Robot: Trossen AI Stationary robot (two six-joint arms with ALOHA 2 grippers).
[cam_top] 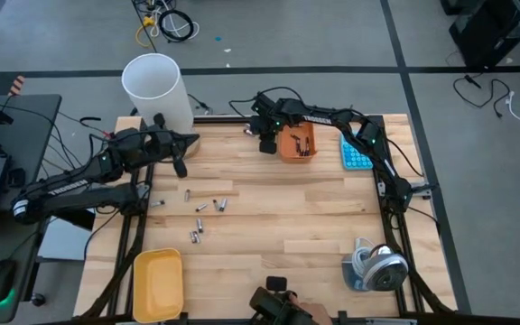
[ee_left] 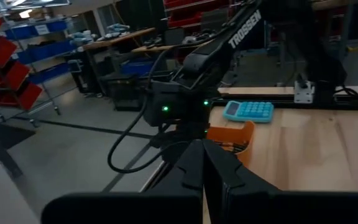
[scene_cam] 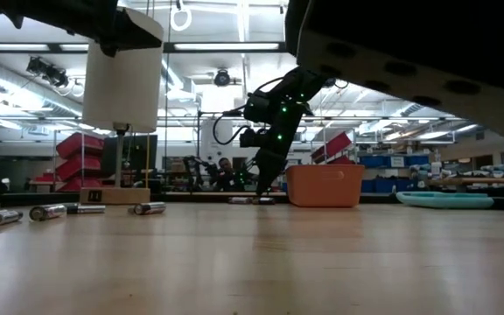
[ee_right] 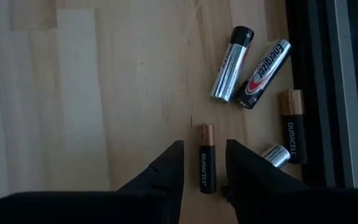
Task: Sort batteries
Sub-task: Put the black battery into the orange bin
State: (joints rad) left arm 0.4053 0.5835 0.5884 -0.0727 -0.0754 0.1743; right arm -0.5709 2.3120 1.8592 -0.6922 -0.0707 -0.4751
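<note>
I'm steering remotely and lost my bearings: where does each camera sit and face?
High: overhead, straight down; both arms, orange bin, scattered batteries.
Low: table height, looking level; right end effector beside the bin.
Left wrist: faces the right arm, bin, blue calculator; own shut fingers.
Right wrist: looks down; open end effector straddles a Duracell battery.
Shared: the orange bin, except right wrist.

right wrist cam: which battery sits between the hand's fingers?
The black-and-copper Duracell, lying lengthwise between the open right hand. The two silver Energizers and another Duracell lie apart.

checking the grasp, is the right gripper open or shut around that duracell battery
Open: the right gripper fingers stand either side of the Duracell battery lying flat on the table, with wood showing in the gaps.
</note>
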